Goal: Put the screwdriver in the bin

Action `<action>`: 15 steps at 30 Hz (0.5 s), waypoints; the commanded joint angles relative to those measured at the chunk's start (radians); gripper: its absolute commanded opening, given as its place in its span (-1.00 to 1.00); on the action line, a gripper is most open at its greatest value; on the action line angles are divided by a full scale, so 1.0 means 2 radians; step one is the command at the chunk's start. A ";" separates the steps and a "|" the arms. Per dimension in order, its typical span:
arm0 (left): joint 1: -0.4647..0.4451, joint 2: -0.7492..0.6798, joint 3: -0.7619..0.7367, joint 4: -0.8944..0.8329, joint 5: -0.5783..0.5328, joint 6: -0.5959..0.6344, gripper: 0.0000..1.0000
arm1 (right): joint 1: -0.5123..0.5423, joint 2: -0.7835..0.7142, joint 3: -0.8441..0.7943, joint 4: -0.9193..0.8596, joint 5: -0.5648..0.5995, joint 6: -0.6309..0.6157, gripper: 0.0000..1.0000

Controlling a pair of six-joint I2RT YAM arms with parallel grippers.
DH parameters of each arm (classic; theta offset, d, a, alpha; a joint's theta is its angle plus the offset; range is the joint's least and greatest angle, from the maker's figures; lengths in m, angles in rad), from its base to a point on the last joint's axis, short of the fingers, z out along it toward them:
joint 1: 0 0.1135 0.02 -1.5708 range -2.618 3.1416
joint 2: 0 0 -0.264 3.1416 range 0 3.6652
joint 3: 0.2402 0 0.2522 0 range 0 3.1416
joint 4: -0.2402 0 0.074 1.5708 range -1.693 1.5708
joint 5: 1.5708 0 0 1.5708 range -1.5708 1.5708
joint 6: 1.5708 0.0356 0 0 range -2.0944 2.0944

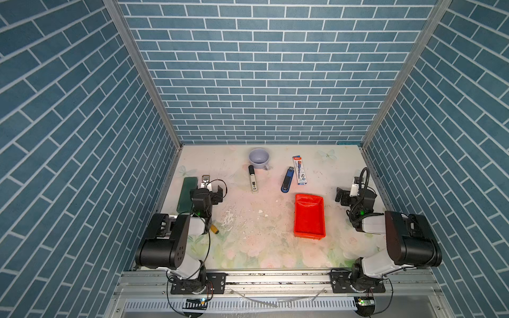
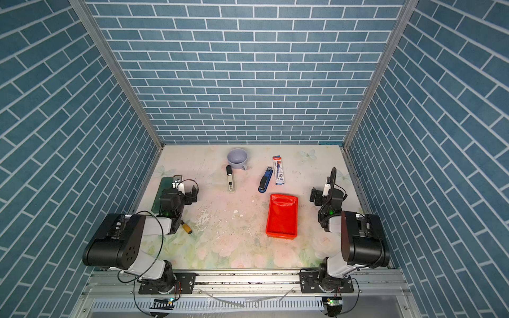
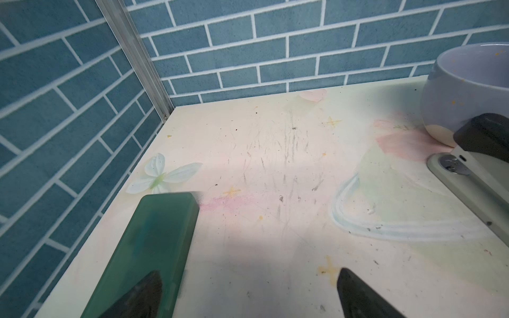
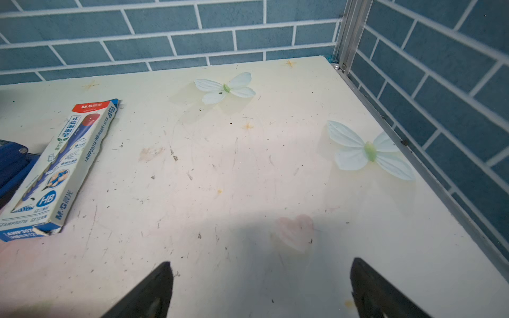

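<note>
Screwdriver lies on the worktop, partly under the left arm, well apart from the red bin. Left jaws and right jaws both stand spread wide, gripping nothing.

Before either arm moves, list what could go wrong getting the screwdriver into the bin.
1. The screwdriver lies partly hidden by the left arm, nearer the base than the open left gripper; folding back may set its round handle rolling.
2. The green case sits right beside that gripper and could get nudged.
</note>
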 commanded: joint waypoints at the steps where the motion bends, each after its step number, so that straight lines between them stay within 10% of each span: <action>1: 0.003 0.003 0.007 0.002 0.004 -0.002 0.99 | 0.000 0.004 0.019 0.000 -0.004 -0.008 0.98; 15: 0.003 0.003 0.008 0.001 0.004 -0.002 0.99 | 0.000 0.002 0.016 0.003 -0.009 -0.008 0.98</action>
